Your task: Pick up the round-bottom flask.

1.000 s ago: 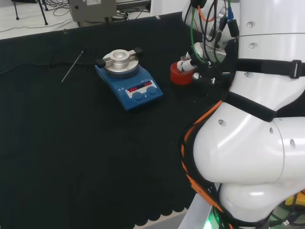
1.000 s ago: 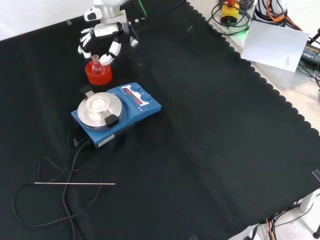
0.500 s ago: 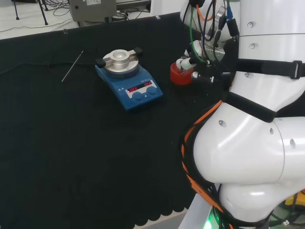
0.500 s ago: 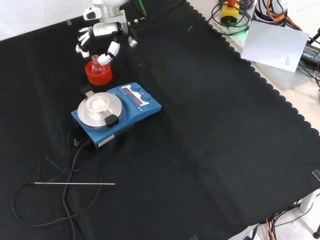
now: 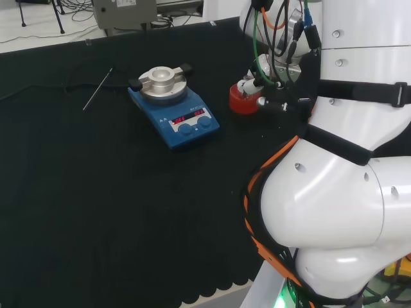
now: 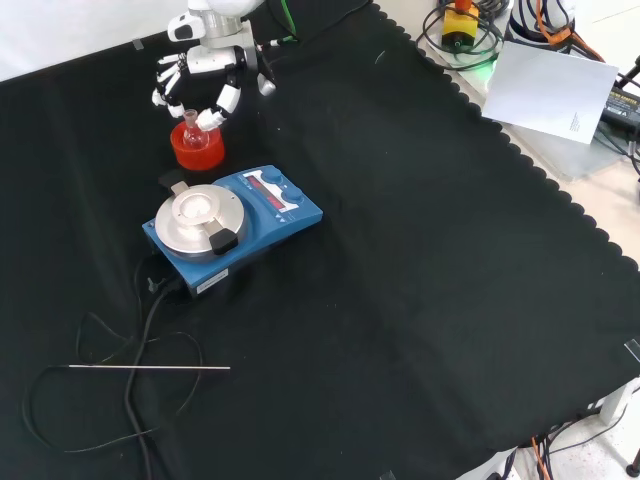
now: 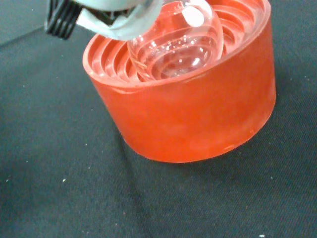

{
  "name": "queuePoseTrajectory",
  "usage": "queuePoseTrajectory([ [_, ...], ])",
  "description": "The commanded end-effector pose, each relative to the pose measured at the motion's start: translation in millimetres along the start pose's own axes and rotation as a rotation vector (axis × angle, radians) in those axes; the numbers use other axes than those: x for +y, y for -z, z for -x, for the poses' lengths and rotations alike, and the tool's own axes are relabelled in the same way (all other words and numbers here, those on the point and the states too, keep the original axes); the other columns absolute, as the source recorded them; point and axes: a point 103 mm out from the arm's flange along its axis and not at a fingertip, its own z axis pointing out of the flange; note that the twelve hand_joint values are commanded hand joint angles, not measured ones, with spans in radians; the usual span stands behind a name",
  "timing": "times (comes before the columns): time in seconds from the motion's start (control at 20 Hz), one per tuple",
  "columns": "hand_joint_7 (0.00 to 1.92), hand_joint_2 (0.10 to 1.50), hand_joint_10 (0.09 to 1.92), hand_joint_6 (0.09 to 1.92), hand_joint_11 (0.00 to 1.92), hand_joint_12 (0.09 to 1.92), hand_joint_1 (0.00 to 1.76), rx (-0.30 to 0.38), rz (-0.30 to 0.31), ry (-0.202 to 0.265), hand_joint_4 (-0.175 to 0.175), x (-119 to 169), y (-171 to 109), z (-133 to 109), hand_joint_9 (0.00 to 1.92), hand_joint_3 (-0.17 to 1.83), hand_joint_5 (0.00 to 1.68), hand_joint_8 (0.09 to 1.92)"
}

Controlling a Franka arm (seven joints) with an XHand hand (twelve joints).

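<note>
Front view: hand [image 6: 205, 72] still hangs over the round-bottom flask [image 6: 191, 128] on its red stand [image 6: 197, 151], fingers spread, ungrasped.

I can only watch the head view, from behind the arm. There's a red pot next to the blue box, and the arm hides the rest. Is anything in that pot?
Observer: Yes. The wrist view shows a clear round-bottom flask sitting in it. The red ribbed ring is its stand.
Visitor: Has the hand got hold of it?
Observer: It isn't lifted. In the front view the hand hangs over the flask, with relaxed fingers on either side of its neck. I cannot tell whether they touch it.
Visitor: Is there anything inside the flask?
Observer: The wrist view shows clear glass with nothing coloured in it.
</note>
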Motion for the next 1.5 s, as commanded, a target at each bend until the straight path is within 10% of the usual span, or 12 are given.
queuePoseTrajectory([
  [0.05, 0.39, 0.67, 0.69, 0.88, 0.01, 1.36, 0.94, -0.005, -0.001, -0.003, -0.045, 3.0, 1.4, 1.0, 0.52, 0.65, 0.78, 0.7],
  [0.55, 0.4, 0.67, 0.69, 0.88, 0.04, 1.36, 0.97, -0.034, 0.006, -0.013, -0.024, 5.6, 1.7, -0.5, 0.54, 0.67, 0.82, 0.7],
  [0.65, 0.41, 0.86, 0.69, 0.96, 0.07, 1.36, 1.01, -0.051, 0.007, -0.02, 0.106, 6.1, 1.9, -0.9, 0.55, 0.41, 0.94, 0.71],
  [0.75, 0.43, 0.96, 0.68, 0.95, 0.09, 1.36, 1.03, -0.064, 0.025, -0.022, 0.156, 5.9, 2.4, -1.3, 0.58, 0.25, 1.01, 0.71],
  [1.5, 0.54, 0.72, 0.61, 0.99, 0.21, 1.32, 1.08, -0.075, 0.053, -0.017, 0.173, -0.9, 41.1, -14.5, 0.69, 0.69, 1.1, 0.65],
])
